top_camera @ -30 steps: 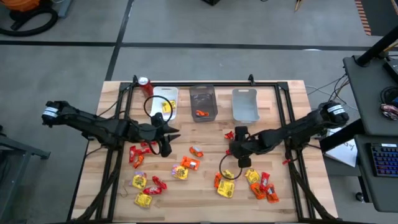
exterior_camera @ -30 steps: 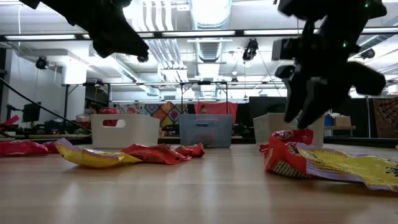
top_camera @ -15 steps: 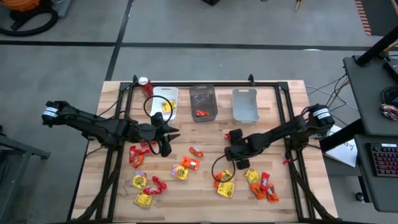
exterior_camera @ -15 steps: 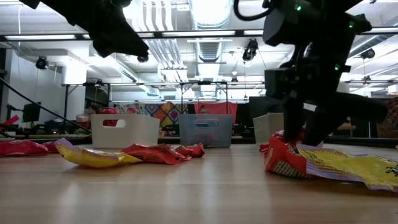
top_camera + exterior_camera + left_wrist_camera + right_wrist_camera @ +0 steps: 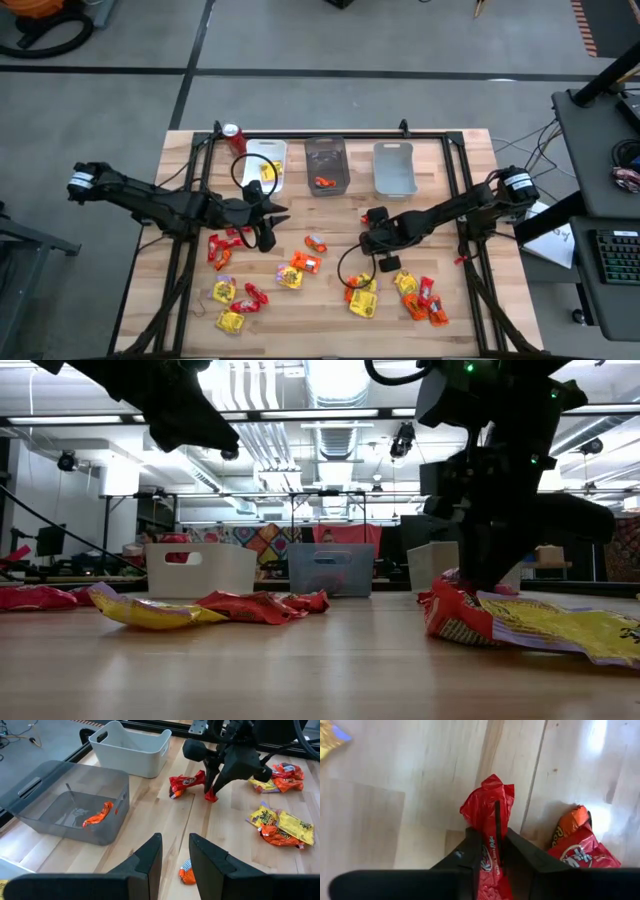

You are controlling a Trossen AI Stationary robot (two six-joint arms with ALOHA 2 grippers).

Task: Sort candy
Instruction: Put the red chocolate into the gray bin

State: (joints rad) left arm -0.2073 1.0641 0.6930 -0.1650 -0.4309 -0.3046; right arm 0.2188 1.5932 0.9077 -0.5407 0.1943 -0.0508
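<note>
Pale wood planks make up the table [image 5: 330, 310], and from above the candy lies scattered across its near half: a cluster of red, orange and yellow packets [image 5: 238, 295] at the left, a few orange ones [image 5: 303, 262] in the middle, and a yellow and orange heap [image 5: 412, 292] at the right. Three bins stand in a row at the far edge: a white bin [image 5: 263, 163], a grey bin [image 5: 326, 165] with one orange packet [image 5: 322, 182] inside, and a second white bin [image 5: 394, 167]. A red soda can [image 5: 232, 135] stands by the far left corner. The left gripper [image 5: 268, 214] hangs over the table near the left cluster. The right gripper [image 5: 368, 240] is down at the table's middle right.

At table height, the right gripper [image 5: 478, 575] comes down behind a crumpled red and yellow packet [image 5: 520, 622]; more candy [image 5: 200, 609] lies to the left, with the bins behind.

Past the left arm's own fingers [image 5: 150, 857], which stand slightly apart with nothing between them, the right gripper [image 5: 211, 792] pinches a red packet [image 5: 210, 796] just off the wood, beside another red packet [image 5: 186, 783].

The right wrist view shows that arm's fingers [image 5: 470, 851] squeezed on the red packet [image 5: 489, 820], above the planks; a red and orange packet [image 5: 577, 842] lies just beside it.
</note>
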